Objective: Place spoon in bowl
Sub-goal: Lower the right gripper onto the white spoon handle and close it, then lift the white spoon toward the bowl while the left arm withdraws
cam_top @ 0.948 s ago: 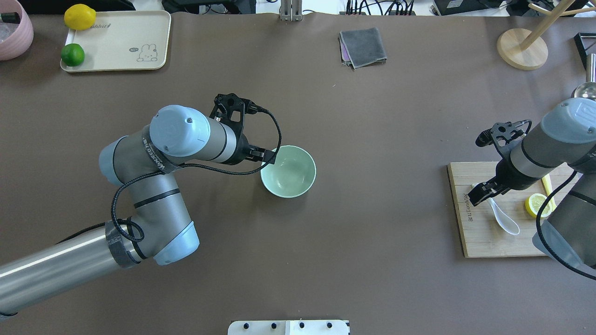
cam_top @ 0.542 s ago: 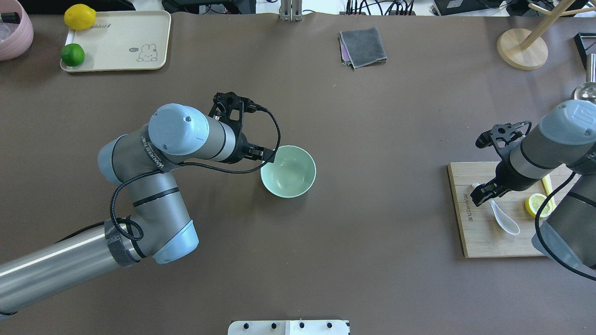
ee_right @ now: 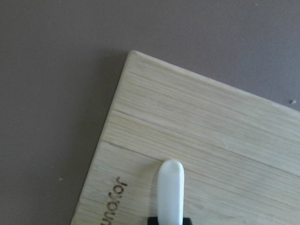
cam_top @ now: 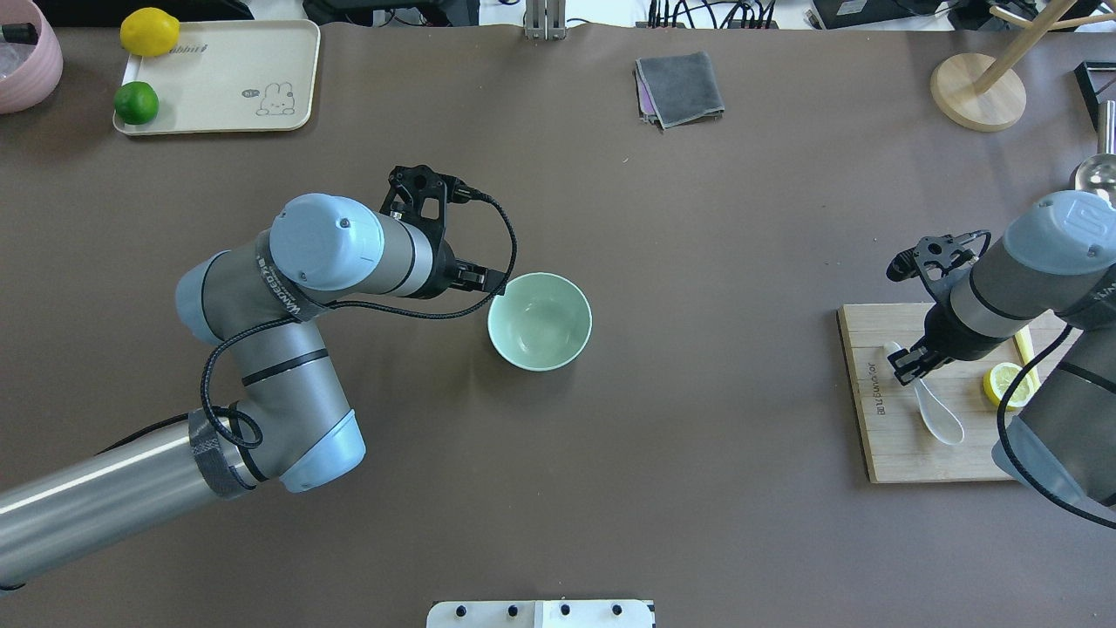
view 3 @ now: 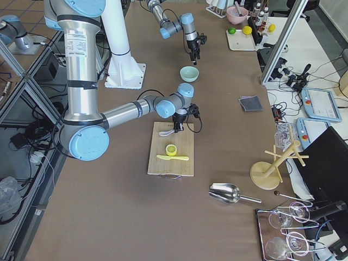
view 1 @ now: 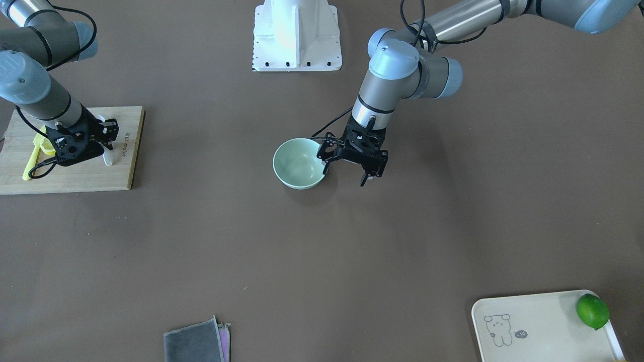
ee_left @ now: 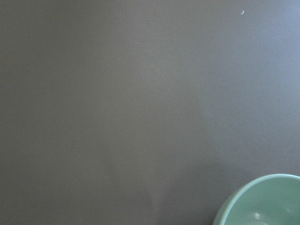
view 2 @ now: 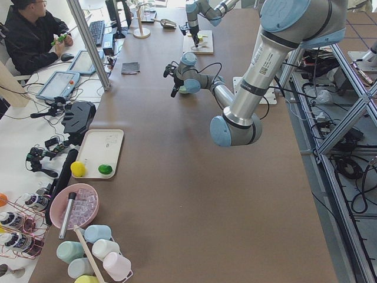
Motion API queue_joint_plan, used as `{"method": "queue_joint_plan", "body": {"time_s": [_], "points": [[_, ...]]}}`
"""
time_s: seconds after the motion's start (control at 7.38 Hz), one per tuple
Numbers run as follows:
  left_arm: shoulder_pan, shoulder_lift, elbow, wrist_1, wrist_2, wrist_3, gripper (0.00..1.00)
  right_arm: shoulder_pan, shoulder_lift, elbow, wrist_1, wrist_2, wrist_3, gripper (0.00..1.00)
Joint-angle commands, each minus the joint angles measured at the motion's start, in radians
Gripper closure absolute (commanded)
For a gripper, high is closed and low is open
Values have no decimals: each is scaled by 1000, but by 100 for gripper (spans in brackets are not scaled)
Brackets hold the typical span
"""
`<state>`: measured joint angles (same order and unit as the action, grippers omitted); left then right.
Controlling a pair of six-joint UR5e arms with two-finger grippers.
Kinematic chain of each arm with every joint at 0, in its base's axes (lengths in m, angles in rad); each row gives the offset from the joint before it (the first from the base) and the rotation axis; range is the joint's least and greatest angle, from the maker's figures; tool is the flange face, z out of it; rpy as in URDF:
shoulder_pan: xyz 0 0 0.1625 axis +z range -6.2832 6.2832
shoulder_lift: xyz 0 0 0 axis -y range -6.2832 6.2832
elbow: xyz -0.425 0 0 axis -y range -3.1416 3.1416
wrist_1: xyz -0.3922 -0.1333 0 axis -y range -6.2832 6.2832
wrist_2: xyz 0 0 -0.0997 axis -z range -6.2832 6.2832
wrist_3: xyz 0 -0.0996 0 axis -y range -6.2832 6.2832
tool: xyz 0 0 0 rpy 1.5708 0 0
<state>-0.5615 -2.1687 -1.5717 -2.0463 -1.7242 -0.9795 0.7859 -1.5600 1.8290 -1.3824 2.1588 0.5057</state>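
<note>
The pale mint-green bowl (cam_top: 540,321) stands upright mid-table and holds nothing. My left gripper (view 1: 345,173) hangs open just beside its rim on the robot's left, one finger by the rim and one over bare table. In the left wrist view only the bowl's edge (ee_left: 267,201) shows, low right. At the far right the white spoon (cam_top: 942,419) lies on a wooden cutting board (cam_top: 898,445). My right gripper (cam_top: 911,366) is shut on the spoon's handle. The handle tip (ee_right: 169,187) pokes out past the fingers in the right wrist view.
A lemon slice (cam_top: 1003,384) and a yellow-green knife (cam_top: 1027,349) share the board. A tray (cam_top: 218,78) with a lemon and a lime sits far left, a grey cloth (cam_top: 680,87) at the back. A wooden stand (cam_top: 976,92) is at the far right.
My left gripper has barely moved beside the bowl's rim. My right gripper has closed in on the spoon's handle, and the spoon has turned slightly on the board.
</note>
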Motion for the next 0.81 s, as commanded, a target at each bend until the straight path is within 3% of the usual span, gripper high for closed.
{"method": "queue_joint_plan", "body": {"time_s": [0.0, 0.27, 0.54, 0.68], "points": [[-9, 4, -10, 0, 3, -2, 2, 7, 12, 38, -1, 15, -1, 100], [-47, 36, -30, -8, -2, -2, 2, 48, 14, 116, -14, 26, 11, 100], [-92, 128, -103, -43, -32, 1, 2, 65, 87, 122, -15, 23, 45, 100], [-148, 136, -106, -32, -149, 52, 2, 69, 119, 125, -7, 20, 125, 100]]}}
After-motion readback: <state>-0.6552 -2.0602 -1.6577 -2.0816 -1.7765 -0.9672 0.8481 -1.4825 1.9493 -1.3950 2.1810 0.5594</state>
